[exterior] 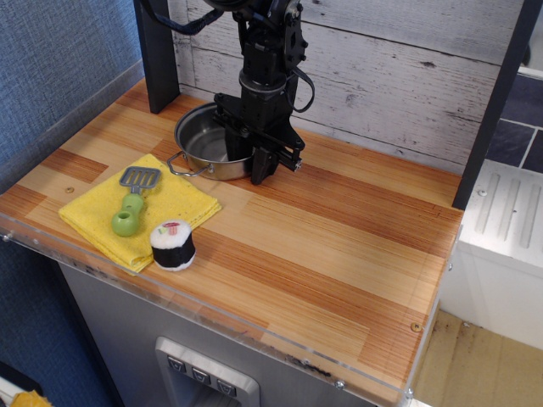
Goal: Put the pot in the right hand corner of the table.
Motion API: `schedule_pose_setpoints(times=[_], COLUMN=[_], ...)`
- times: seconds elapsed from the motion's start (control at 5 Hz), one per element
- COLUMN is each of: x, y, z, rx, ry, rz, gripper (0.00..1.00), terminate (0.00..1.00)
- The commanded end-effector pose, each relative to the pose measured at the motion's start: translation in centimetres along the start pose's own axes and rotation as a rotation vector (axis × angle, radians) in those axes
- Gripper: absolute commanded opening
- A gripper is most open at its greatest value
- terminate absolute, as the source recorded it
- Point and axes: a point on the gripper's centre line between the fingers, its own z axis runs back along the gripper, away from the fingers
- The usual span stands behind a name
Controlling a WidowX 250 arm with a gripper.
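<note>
The shiny steel pot [202,146] stands at the back left of the striped wooden table [339,229], with a wire loop handle pointing front left. My black gripper [251,161] comes down from above onto the pot's right rim. One finger is inside the pot and the other outside, drawn close together on the rim. The pot rests flat on the table.
A yellow cloth [174,203] lies front left with a green-handled grey spatula [131,203] on it. A sushi toy [172,244] stands at the cloth's front corner. A dark post [157,51] and a white plank wall [382,68] bound the back.
</note>
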Motion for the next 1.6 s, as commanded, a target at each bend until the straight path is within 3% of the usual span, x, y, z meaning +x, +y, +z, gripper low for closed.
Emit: schedule_pose_setpoints(times=[0.0,0.2,0.8,1.2,1.4], x=[0.2,0.3,-0.7,-2.0,-1.2], y=[-0.2,-0.4,-3.0,-8.5,-11.6], z=[2.6,4.1,9.5,10.4,10.2], rx=[0.033,0.114,0.067,0.023,0.015], ry=[-0.073,-0.075,-0.191,-0.225,-0.225], rz=[-0.003,-0.052,-0.11,-0.238,-0.331], gripper=[0.0,0.0,0.0,0.0,0.0], terminate=[0.0,0.0,0.0,0.0,0.0])
